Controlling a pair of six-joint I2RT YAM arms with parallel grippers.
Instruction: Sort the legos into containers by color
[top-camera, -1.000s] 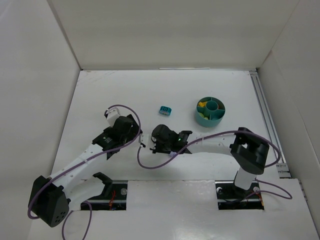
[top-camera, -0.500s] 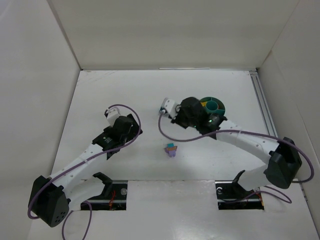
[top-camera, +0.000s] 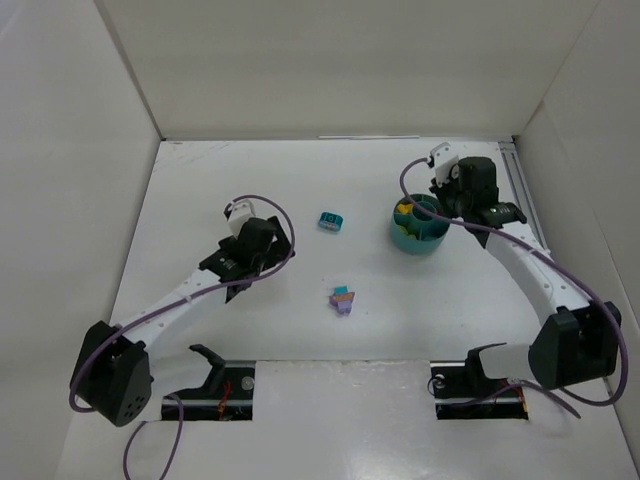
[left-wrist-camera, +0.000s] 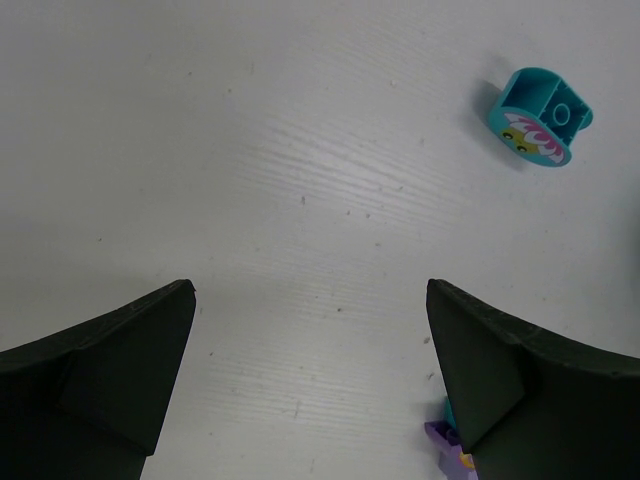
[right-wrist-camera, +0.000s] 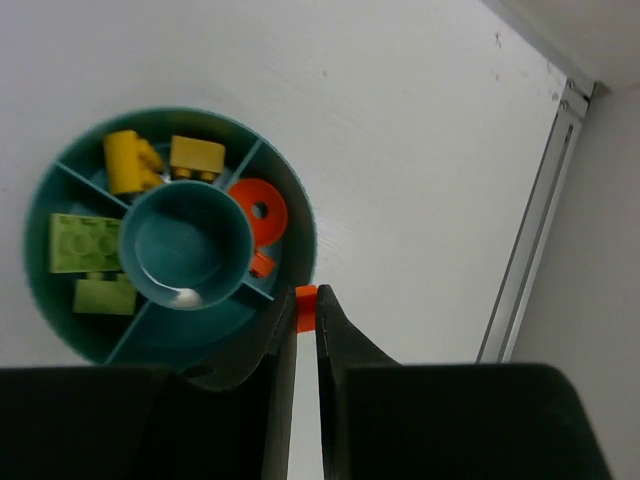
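1. Swung from mid-frame to the upper right of the top view, the right gripper (right-wrist-camera: 306, 318) now hangs at the teal bowl (top-camera: 413, 245). The left gripper (left-wrist-camera: 308, 290) has shifted slightly at the same height.
2. Right jaws are pressed nearly together, pinching a small orange-red brick (right-wrist-camera: 306, 296) that shows just past the bowl's lower right rim.
3. Inside the bowl, yellow bricks (right-wrist-camera: 130, 162) sit in the upper compartment, yellow-green bricks (right-wrist-camera: 85, 243) on the left, and orange-red pieces (right-wrist-camera: 260, 212) on the right.
4. Left jaws are spread wide and hold nothing.
5. A teal brick (top-camera: 331, 221) lies mid-frame, and a purple cluster (top-camera: 342, 300) lies below it, apart.
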